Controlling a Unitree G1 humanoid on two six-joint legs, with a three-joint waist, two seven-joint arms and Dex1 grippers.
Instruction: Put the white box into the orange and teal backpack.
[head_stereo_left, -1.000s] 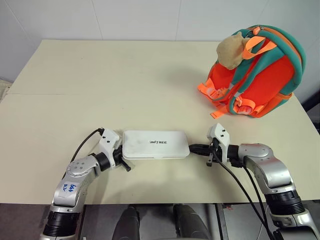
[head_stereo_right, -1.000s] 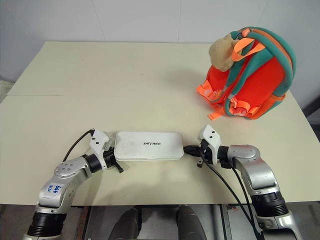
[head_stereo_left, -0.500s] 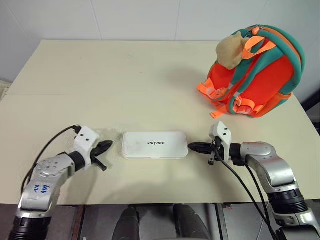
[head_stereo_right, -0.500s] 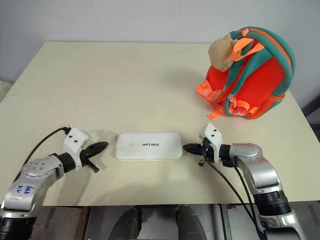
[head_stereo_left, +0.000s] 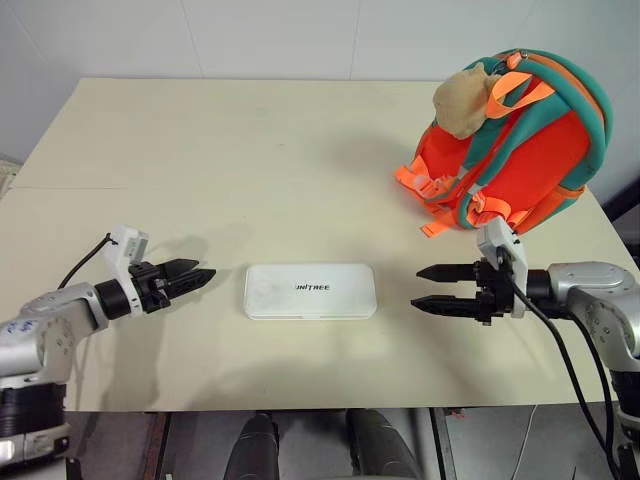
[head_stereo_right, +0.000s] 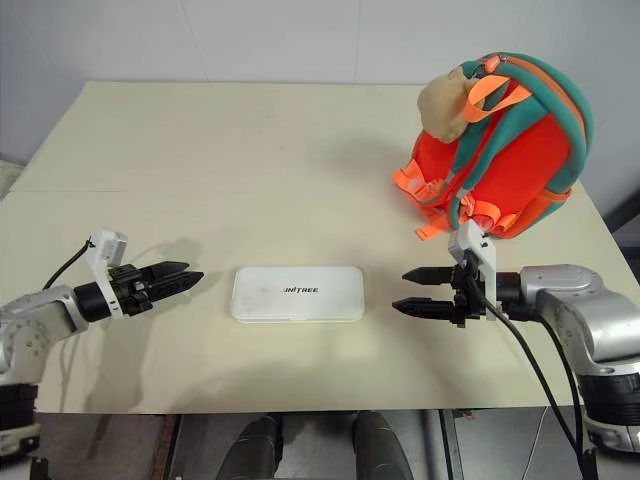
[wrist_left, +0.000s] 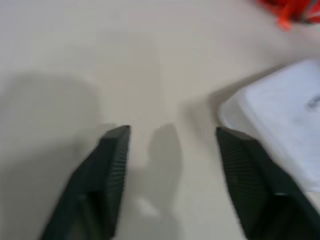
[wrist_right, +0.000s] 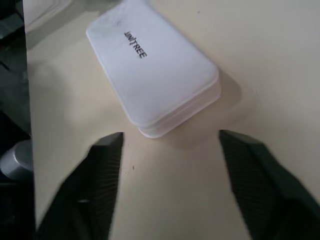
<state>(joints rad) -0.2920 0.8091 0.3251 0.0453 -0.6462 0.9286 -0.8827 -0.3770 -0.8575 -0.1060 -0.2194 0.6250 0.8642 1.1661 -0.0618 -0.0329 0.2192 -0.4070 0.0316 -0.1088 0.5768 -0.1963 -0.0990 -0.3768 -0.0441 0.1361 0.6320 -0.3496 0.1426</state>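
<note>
The cream bench (head_stereo_left: 250, 150) lies bare across its left and middle. The orange and teal backpack (head_stereo_left: 520, 140) stands by the far right edge. The white box (head_stereo_left: 311, 291) lies flat near the front edge, bare bench either side, between left end effector (head_stereo_left: 196, 275) and right end effector (head_stereo_left: 428, 287), both released, apart from it.

A: Was the light even?
B: Bright and diffuse, from overhead. The table (head_stereo_left: 250, 150) showed no glare. Soft shadows lay beside the box (head_stereo_left: 311, 291) and under the backpack (head_stereo_left: 515, 140).
A: And sharpness?
B: The head views were crisp. The left wrist view was blurred throughout, the box's lettering a smear; the right wrist view read it clearly, though its near fingers (wrist_right: 102, 185) looked soft.
</note>
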